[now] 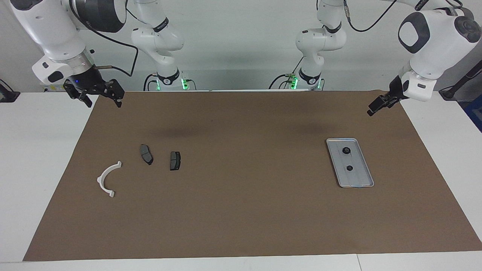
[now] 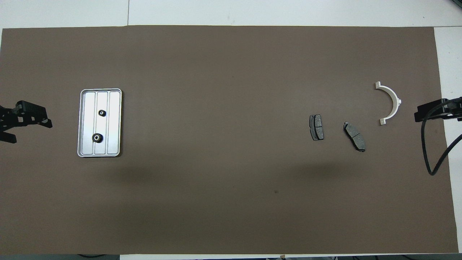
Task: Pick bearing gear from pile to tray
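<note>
Both arms waited raised. The right claw (image 1: 99, 98) hung spread over the mat's edge at its own end of the worktop (image 1: 45, 158), and the left claw (image 2: 32, 133), apparently also spread and empty, hung over the edge at the other end. Two bearing gears (image 1: 346, 151) (image 1: 349, 168) lay in the tray (image 1: 367, 169) toward the left arm's end, one farther from the robots than the other. The tray's long axis ran away from the robots. Each gear lay flat with its bore upward. They were probably stiff, dense and smooth, and best pinched across the toothed rim. At the right arm's end, the pile held only two brake pads (image 1: 146, 154) (image 1: 175, 160) and, farthest from the robots, a white bracket (image 1: 108, 178).
</note>
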{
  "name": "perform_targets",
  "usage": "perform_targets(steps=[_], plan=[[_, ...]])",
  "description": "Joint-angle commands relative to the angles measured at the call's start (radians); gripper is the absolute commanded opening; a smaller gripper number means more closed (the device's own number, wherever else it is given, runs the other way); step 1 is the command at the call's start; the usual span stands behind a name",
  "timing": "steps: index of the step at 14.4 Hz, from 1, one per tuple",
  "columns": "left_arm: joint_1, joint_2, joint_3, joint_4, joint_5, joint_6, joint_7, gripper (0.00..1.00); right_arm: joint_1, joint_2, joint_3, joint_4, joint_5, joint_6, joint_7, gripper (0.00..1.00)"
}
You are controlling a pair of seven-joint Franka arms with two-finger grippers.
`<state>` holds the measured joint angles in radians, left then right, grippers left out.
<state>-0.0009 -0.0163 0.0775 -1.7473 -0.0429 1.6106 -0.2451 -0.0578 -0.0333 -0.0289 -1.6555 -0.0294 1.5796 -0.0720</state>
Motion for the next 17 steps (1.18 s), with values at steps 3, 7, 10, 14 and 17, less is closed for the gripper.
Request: perform_targets(steps=[3,7,10,14,17], plan=[[0.007,0.009,-0.024,0.006,0.017,0.052,0.043,1.0,-0.005,-0.027,0.007,-0.027,-0.012,-0.007,0.001,1.0],[0.004,0.021,-0.051,0.015,0.015,0.051,0.044,1.0,-0.005,-0.027,0.007,-0.029,-0.012,-0.006,0.001,1.0],[0.001,0.016,-0.048,0.009,0.014,0.052,0.044,1.0,-0.005,-0.025,0.007,-0.029,-0.012,-0.007,0.001,1.0],[-0.001,0.013,-0.047,0.006,0.014,0.052,0.036,1.0,-0.005,-0.025,0.007,-0.029,-0.012,-0.007,0.001,1.0],[-0.002,0.01,-0.048,0.008,0.014,0.052,0.046,1.0,-0.005,-0.025,0.007,-0.029,-0.012,-0.007,0.001,1.0]])
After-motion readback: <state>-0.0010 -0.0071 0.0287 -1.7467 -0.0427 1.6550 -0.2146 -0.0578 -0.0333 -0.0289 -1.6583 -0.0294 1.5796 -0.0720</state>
